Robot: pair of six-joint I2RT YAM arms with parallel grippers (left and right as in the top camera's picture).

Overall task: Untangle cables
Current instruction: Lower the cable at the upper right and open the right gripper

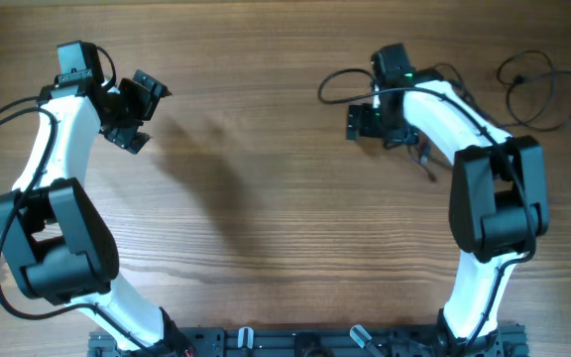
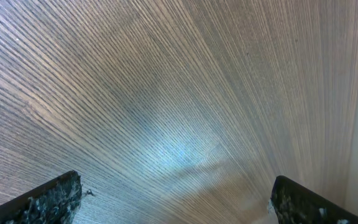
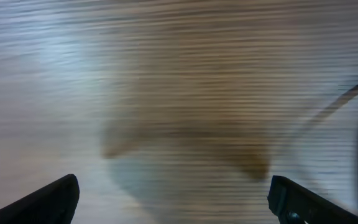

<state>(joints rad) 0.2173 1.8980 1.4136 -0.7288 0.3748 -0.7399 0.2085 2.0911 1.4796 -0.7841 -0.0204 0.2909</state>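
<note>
Overhead, we see the cables [image 1: 543,75] lying in loose black loops at the far right corner of the desk [image 1: 266,208], beyond our right arm [image 1: 464,129], with cable ends right beside the right claw. Our left claw [image 1: 135,111] hangs spread wide and empty at the far left. Our right claw [image 1: 361,121] is spread wide too, with a blurred dark cord [image 3: 347,99] near the right edge of its wrist view.

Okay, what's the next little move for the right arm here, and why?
Probably swing the right gripper out toward the cables looped at the far right corner of the table. Its jaws stand open and empty over bare wood, and the left gripper sits much farther from them.
</note>
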